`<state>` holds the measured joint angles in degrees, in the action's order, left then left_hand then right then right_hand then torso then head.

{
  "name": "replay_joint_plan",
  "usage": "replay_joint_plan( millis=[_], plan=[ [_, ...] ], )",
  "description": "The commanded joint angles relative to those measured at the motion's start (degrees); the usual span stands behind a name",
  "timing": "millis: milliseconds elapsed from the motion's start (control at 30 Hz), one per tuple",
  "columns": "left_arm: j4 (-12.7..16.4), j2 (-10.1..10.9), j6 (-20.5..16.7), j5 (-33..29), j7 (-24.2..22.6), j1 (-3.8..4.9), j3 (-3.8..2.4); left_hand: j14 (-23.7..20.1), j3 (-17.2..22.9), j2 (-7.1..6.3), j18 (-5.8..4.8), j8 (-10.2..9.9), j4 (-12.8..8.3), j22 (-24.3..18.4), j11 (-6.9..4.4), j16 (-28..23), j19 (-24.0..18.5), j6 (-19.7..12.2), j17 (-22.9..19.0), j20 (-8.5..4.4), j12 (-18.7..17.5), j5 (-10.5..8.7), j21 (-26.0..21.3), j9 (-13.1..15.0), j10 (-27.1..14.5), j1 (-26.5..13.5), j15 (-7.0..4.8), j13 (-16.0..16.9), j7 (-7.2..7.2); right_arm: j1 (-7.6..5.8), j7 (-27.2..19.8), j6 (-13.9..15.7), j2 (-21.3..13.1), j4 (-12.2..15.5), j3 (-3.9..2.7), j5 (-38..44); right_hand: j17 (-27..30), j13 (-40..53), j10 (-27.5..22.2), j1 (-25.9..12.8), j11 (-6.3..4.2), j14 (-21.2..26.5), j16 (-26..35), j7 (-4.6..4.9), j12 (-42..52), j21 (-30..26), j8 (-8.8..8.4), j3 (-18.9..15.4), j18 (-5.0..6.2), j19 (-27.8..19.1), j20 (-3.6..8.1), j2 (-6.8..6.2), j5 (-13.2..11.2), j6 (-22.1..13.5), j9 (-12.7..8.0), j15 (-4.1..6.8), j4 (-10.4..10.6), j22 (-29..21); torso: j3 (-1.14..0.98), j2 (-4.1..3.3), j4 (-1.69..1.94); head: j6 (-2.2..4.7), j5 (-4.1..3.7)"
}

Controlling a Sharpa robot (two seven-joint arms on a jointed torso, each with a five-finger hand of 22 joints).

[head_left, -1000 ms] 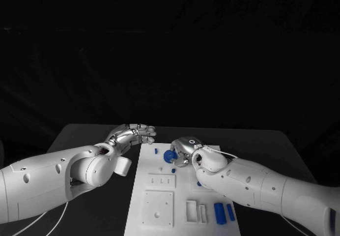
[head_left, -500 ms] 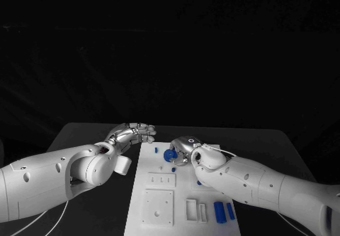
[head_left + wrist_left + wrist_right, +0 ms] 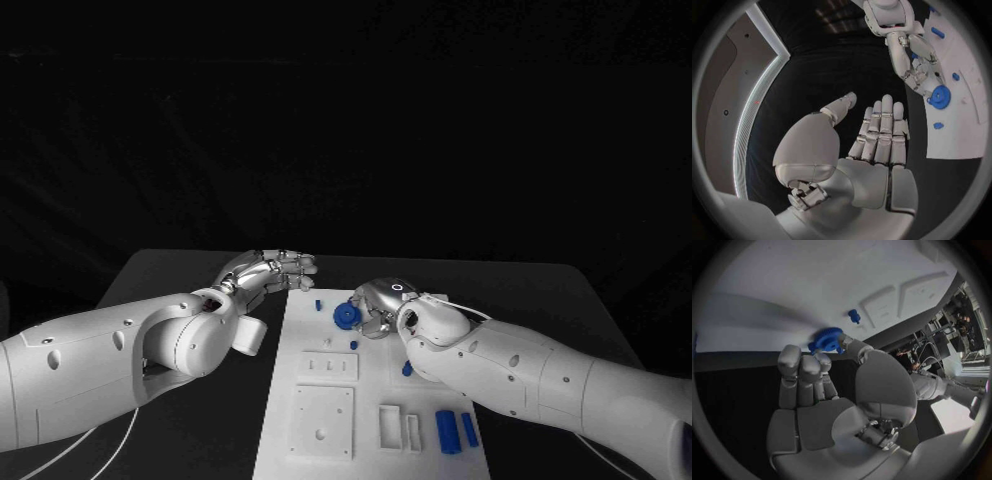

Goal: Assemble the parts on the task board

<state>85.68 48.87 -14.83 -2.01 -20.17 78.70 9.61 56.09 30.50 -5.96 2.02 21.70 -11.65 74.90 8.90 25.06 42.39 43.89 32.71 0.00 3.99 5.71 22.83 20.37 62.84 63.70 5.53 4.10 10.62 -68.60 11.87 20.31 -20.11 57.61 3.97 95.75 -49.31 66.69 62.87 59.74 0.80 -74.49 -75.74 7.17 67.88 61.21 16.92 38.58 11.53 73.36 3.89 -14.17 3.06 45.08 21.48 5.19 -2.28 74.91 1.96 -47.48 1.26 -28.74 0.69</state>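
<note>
I see the black table [image 3: 173, 275] carrying the white task board [image 3: 310, 400]. My left hand [image 3: 270, 270] hovers just off the board's far left corner, fingers straight and together, holding nothing. My right hand [image 3: 381, 305] pinches a blue gear [image 3: 346, 317] at the board's far end.

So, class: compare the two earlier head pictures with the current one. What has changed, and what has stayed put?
The right hand and forearm have eased slightly to the right, fingers staying on the blue gear at the task board. The left hand still hovers open beside the board; loose blue parts unmoved.
</note>
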Motion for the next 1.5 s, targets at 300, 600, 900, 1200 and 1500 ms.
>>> replay_joint_plan(
  millis=[300, 600, 900, 1200, 1500],
  plan=[
    [0.3, 0.2, 0.3, 0.1, -0.7, 0.11, -0.06, -0.3, 0.0, -0.02, 0.14, -0.2, -0.4, 1.2, 0.34, 0.2, -0.4, 0.3, 0.1, -0.04, 0.0, -0.1, 0.3, 0.1, 0.2, -0.4, 0.19, 0.0, 0.28, 0.6, 1.3, -0.3, -1.2, 0.6, 0.22, -0.5, -0.1, 0.1, 0.5, -0.2, 0.07, 0.0, 0.3, 0.17, 0.1, -0.2, 0.38, -0.2, 3.47, 0.1, 0.48, -0.02, 0.3, 0.5, 0.2, 0.17, 0.3, 0.7, -0.07, -0.03, 0.03, 0.06, -0.02],
    [0.3, 0.5, 0.3, 0.1, -0.7, 0.11, -0.06, -0.3, 0.0, -0.02, 0.14, -0.2, -0.4, 1.2, 0.34, 0.2, -0.4, 0.3, 0.1, -0.04, 0.0, -0.1, 0.3, 0.1, 0.2, -0.4, 0.18, 0.0, 0.28, 0.67, 0.4, 3.8, -3.3, 3.2, 0.2, -1.5, -0.2, 0.2, 0.6, -0.2, 0.12, -0.1, 0.3, 0.21, 0.2, -0.2, 0.47, -0.1, 3.47, 0.1, 0.51, -0.13, 0.3, 0.6, 0.2, 0.13, 0.3, 0.7, -0.09, -0.05, -0.07, 0.07, 0.06],
    [0.0, 1.1, 0.2, 0.1, -0.9, 0.11, -0.06, -0.3, 0.0, -0.03, 0.14, -0.2, -0.5, 1.2, 0.32, 0.2, -0.4, 0.3, 0.1, -0.04, 0.0, -0.1, 0.3, 0.1, 0.3, -0.3, 0.18, 0.0, 0.26, -0.2, -7.5, 9.7, -10.2, 8.6, -2.12, -9.3, -0.3, 0.0, 0.4, 1.3, 0.36, -0.1, 0.4, 0.47, 0.0, -0.2, 1.03, 0.5, 3.47, 0.1, 0.71, -0.53, 0.4, 1.4, 0.5, -0.08, -0.4, 0.7, -0.1, 0.1, -0.31, 0.49, -0.15],
    [-1.2, 1.2, 0.7, 0.1, -0.9, 0.11, -0.05, -0.3, 0.2, 0.11, 0.12, 0.0, -0.6, 1.2, -0.36, 0.3, -0.4, 0.7, 0.1, -0.05, 0.8, -0.13, 0.4, 0.3, 2.0, -0.4, 0.16, 0.4, 0.16, -1.44, -18.3, 4.5, -18.4, 9.3, -3.91, -19.9, -0.6, -0.2, -0.5, 2.8, 1.23, 0.1, 0.7, 1.33, -0.2, -0.1, 1.33, -2.5, 3.47, -0.6, 0.43, 0.94, 4.5, 1.9, 0.7, -0.93, -5.6, 1.0, -0.55, 0.53, -1.38, 0.77, -0.12],
    [-2.0, 0.9, 1.1, 0.1, -0.9, 0.08, -0.01, -0.3, 0.2, 0.16, 0.12, 0.0, -0.7, 1.2, -0.49, 0.3, -0.4, 0.8, 0.1, -0.06, 0.9, -0.12, 0.5, 0.3, 2.3, -0.4, 0.16, 0.5, 0.12, -1.61, -22.7, -3.5, -20.3, 1.3, -3.92, -22.5, -0.9, -0.2, -0.9, 2.7, 0.89, 0.2, 1.1, 0.95, -0.4, 0.1, 1.11, -7.8, 3.47, -1.4, -0.27, 3.68, 15.5, 1.5, 0.8, -0.64, -13.4, 1.0, -1.39, 0.95, -2.39, 0.55, 0.15]
  ],
)
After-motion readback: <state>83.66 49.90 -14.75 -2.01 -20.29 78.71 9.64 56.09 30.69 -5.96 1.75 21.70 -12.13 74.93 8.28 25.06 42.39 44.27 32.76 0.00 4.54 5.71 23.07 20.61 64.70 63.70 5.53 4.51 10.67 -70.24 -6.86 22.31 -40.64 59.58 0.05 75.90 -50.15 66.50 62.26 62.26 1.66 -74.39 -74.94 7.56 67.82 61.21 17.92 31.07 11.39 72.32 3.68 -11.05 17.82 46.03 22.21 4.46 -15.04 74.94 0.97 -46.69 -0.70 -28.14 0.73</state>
